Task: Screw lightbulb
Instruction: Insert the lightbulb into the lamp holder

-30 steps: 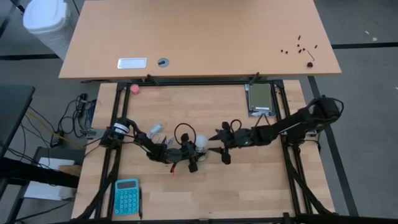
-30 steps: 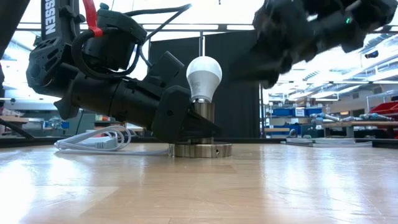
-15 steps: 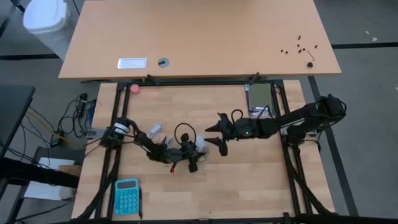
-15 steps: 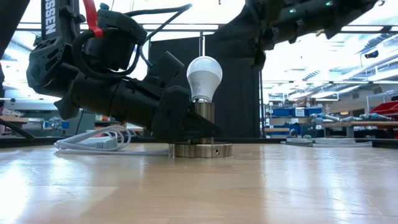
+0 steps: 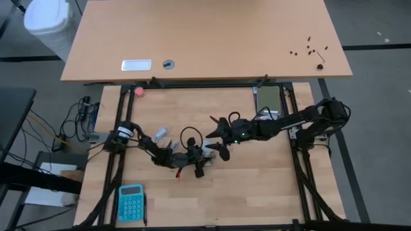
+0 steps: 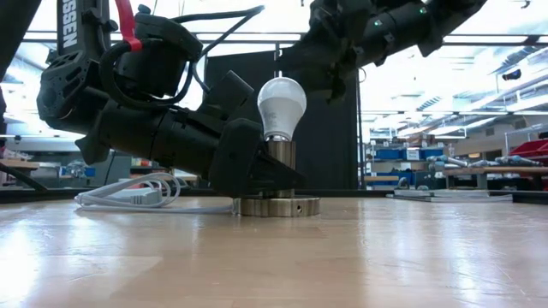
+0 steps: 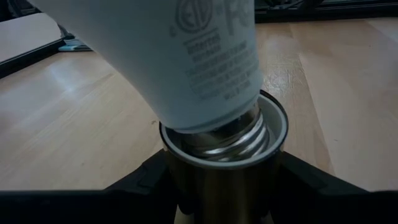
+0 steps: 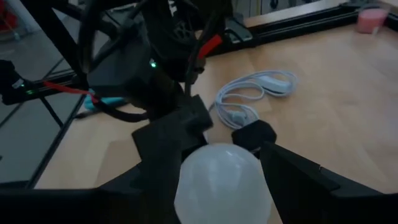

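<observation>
At the middle of the pale wooden tabletop [image 5: 257,173], the small white frosted lightbulb [image 6: 281,106] stands upright with its silvery-grey screw base in the brass-coloured cylindrical socket on a round metal foot [image 6: 276,204]. The left wrist view shows the threads only partly down in the socket's white collar, and the bulb looks a little tilted there, though that may be the camera's angle. The left pincer [image 6: 257,171] lies low on the tabletop with its fingers clamped on either side of the socket barrel, bracing it. A coiled white cord [image 6: 128,195] trails behind it.

The right pincer [image 8: 217,186] is poised over the globe, its two dark fingers standing apart on either side of the white dome (whether they already touch the glass I cannot tell, but no firm grip shows). In the low view its arm hangs just above and behind the bulb.

My judgement is that the step in hand is taking hold of the globe to turn it. To do it well, the right pincer should settle squarely around the globe's widest part, close gently, and twist about the bulb's own axis. The left pincer must keep the socket from spinning. If the bulb truly leans, straighten it first to avoid cross-threading.
</observation>
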Robot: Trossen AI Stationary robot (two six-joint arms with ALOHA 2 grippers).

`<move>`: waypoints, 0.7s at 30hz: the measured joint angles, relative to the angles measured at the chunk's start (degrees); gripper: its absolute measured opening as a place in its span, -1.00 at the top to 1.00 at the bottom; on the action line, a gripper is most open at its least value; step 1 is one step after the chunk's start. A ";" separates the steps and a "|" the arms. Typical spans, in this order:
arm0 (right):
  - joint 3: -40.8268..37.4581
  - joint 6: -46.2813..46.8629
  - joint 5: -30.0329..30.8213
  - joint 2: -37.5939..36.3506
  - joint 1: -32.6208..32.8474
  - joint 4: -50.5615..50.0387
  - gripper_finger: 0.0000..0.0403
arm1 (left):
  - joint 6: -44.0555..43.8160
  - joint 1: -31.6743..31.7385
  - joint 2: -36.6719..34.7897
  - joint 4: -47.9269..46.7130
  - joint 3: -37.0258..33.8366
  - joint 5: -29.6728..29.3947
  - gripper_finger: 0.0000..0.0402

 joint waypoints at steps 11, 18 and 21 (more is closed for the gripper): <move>0.09 -0.71 0.52 -0.22 3.43 -0.25 -0.15 | -0.60 0.08 0.04 0.02 -0.01 0.16 0.04; 0.09 -2.95 5.21 -0.14 5.37 -0.68 -0.15 | -1.28 0.35 0.07 0.10 -0.02 0.43 0.04; 0.14 -3.21 5.40 -0.02 5.33 -1.26 -0.15 | -1.28 0.35 0.07 0.11 -0.02 0.46 0.04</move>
